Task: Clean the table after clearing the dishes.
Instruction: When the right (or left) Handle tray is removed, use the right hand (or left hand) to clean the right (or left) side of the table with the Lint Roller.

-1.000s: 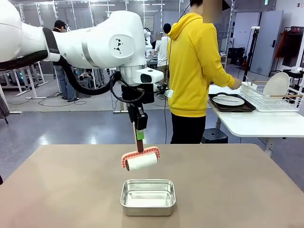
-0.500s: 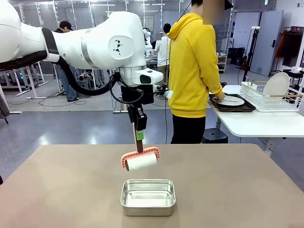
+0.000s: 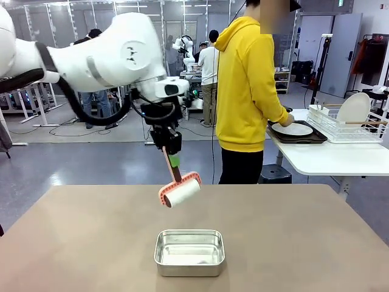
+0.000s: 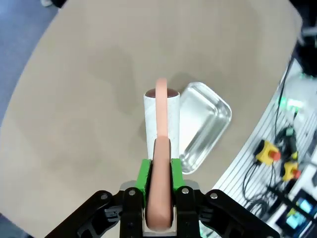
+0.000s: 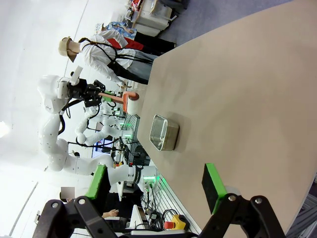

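Note:
My left gripper (image 3: 174, 160) is shut on the salmon handle of a lint roller (image 3: 180, 190), whose white roll hangs tilted above the middle of the tan table (image 3: 304, 237). In the left wrist view the gripper (image 4: 159, 172) clamps the handle, with the roller (image 4: 161, 116) over the table (image 4: 89, 99) beside a steel pan (image 4: 204, 126). My right gripper (image 5: 156, 186) is open, hovering above the table (image 5: 247, 89) with nothing between its green pads. One of the dishes, a white plate (image 3: 293, 129) on a dark tray (image 3: 311, 139), lies on a white side table under a person's hand.
A small steel pan (image 3: 189, 251) sits on the table near the front edge, just below the roller. A person in a yellow hoodie (image 3: 246, 85) stands at the far right by the white side table (image 3: 328, 159). A wire rack (image 3: 340, 126) there holds an upright plate (image 3: 354, 108).
My left arm swung to the left and the roller tilted, its right end rising. The person's hand moved from the rack to the plate on the tray.

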`<move>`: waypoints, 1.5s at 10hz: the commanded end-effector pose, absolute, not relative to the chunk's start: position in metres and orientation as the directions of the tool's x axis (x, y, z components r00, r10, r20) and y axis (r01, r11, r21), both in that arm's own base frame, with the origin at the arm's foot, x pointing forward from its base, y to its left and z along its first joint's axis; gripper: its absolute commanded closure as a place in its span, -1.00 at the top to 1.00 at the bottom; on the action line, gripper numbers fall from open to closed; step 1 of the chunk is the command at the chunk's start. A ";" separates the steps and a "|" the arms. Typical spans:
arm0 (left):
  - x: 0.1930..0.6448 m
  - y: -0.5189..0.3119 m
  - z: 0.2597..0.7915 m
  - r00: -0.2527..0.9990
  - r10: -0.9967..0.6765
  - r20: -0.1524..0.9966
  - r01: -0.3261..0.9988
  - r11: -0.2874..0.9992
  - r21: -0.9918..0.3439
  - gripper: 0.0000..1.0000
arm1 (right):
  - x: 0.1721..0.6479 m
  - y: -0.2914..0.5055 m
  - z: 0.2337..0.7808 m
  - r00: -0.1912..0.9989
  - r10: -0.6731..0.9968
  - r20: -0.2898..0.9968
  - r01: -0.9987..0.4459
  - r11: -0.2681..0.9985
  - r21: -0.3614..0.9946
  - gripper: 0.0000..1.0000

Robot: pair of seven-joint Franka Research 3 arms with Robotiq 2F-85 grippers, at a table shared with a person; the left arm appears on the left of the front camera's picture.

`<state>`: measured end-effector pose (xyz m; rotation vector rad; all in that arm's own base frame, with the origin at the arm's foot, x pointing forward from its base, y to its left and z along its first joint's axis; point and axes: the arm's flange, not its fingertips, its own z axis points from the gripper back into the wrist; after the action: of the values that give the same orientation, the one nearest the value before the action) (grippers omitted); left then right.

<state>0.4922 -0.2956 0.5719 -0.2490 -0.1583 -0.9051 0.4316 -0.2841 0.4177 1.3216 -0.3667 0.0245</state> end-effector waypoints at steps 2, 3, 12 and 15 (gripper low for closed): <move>0.481 -0.234 0.533 0.768 -0.522 0.370 0.617 0.759 -0.208 -0.58 | 0.428 -0.278 0.421 0.941 -0.199 0.273 -0.220 0.252 0.942 0.90; 0.486 -0.216 0.523 0.827 -0.410 0.385 0.525 0.809 -0.265 -0.58 | 0.428 -0.278 0.421 0.941 -0.199 0.273 -0.220 0.252 0.942 0.90; 0.519 -0.142 0.434 0.969 -0.104 0.223 0.215 0.798 -0.563 -0.58 | 0.428 -0.278 0.421 0.941 -0.199 0.273 -0.220 0.252 0.942 0.90; 0.516 -0.115 0.417 0.979 -0.042 0.200 0.160 0.766 -0.622 -0.58 | 0.428 -0.278 0.421 0.941 -0.199 0.273 -0.220 0.252 0.942 0.90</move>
<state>0.5248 -0.1247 0.4220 -0.6278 -0.1745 -0.1126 0.4315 -0.2842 0.4177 1.3216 -0.3668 0.0243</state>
